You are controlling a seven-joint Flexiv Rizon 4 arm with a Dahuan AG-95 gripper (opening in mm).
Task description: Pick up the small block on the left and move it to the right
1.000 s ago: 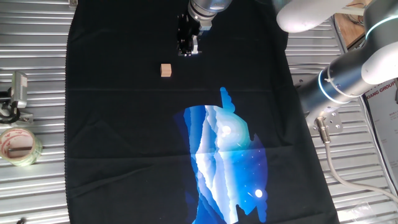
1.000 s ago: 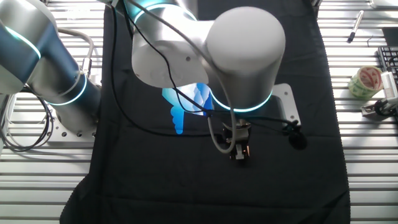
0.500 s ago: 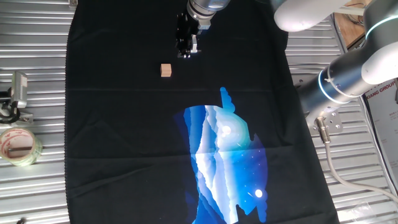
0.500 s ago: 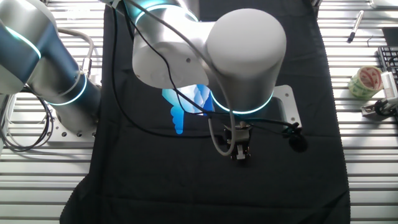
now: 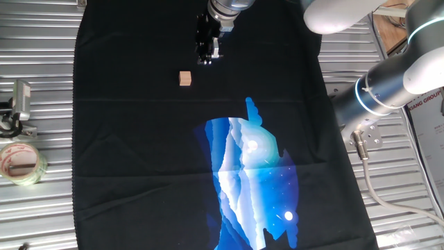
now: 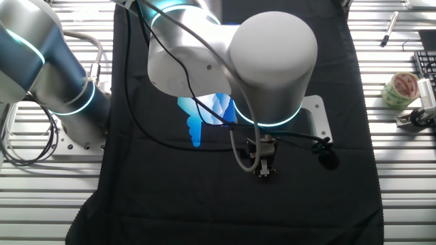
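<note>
One block, one gripper, apart

One roll of clear tape (image 5: 21, 163) with red print sits nearest in one fixed view, on the ribbed metal table (image 5: 41, 83) at the left edge, off the cloth. One small silver metal clip-like part (image 5: 21, 101) lies just beyond it; I can't tell what it is. One black cloth (image 5: 139, 160) covers the middle of the table, with one blue-and-white mountain print (image 5: 253, 180) on its near half.

One tiny light tan wooden cube (image 5: 184, 78) rests on bare black cloth beyond the print, left of the cloth's centre line, free of any contact. It is not visible in the other fixed view.

One black two-finger gripper (image 5: 207, 58) hangs beyond the cube and slightly to its right, near it but not touching. Fingers point down at the cloth. The gap looks narrow, nothing between the fingers; whether the tips meet I cannot tell. In the other fixed view the gripper (image 6: 263, 170) shows below the big white wrist housing (image 6: 272, 61), tips small and dark.

One white-and-grey arm (image 5: 395, 76) with two glowing cyan rings rises at the right side. One black cable (image 6: 163, 136) loops over the cloth.
</note>
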